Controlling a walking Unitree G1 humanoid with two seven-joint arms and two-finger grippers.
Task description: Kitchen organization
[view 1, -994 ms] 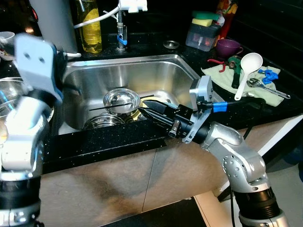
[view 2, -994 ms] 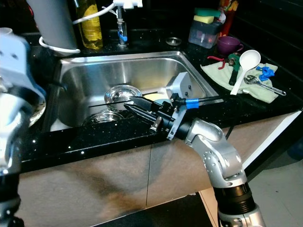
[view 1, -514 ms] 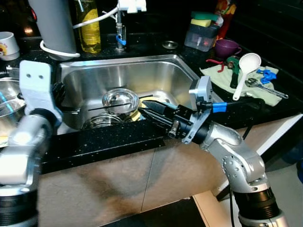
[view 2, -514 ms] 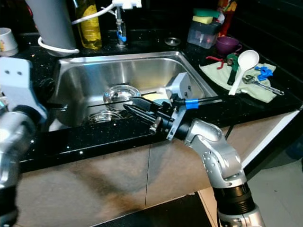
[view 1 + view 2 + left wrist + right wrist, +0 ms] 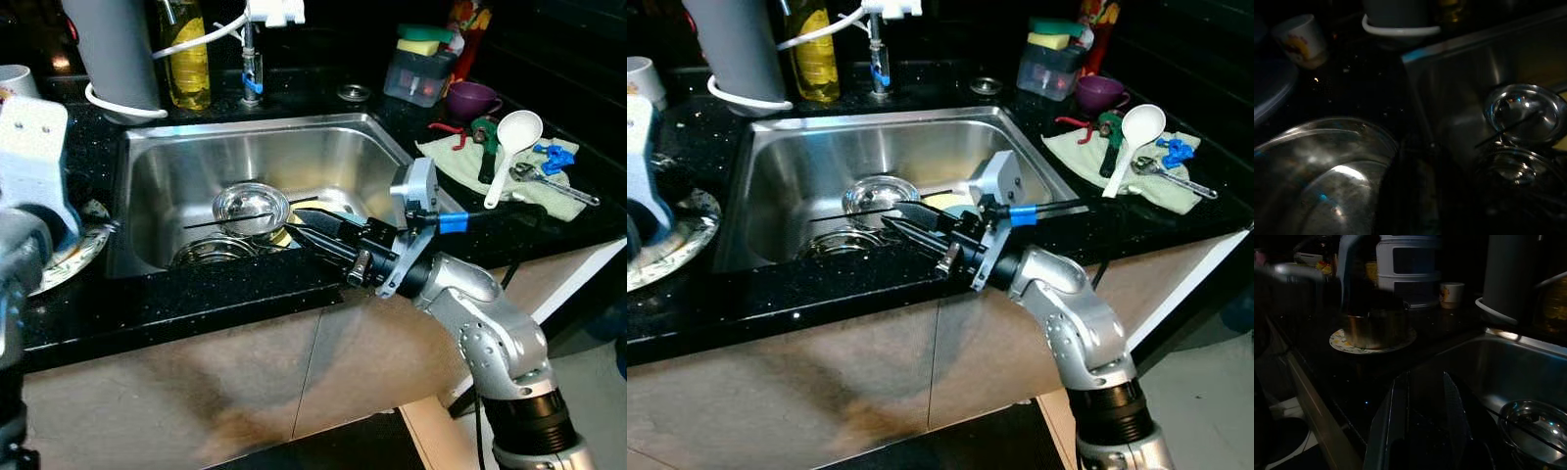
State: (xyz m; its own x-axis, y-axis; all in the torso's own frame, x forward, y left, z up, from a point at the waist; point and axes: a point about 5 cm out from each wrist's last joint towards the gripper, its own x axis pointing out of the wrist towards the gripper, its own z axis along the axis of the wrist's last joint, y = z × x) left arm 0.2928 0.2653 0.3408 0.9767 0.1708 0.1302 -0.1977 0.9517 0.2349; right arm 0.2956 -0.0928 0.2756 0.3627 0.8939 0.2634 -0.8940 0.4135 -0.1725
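The left arm (image 5: 24,186) is a pale blur cut off by the picture's edge, and it covers much of the patterned plate (image 5: 73,257) on the table (image 5: 196,304). In the left wrist view a steel bowl (image 5: 1317,181) (dim, smeared) runs off the edge. Bowls (image 5: 211,253) low in the sink (image 5: 294,157) sit partly behind its front wall.

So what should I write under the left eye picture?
Right gripper reaching over the sink beside a steel bowl.

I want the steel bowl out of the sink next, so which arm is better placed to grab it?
Probably the right: the right gripper hangs over the sink's front edge beside the steel bowl, while the left arm is off over the counter.
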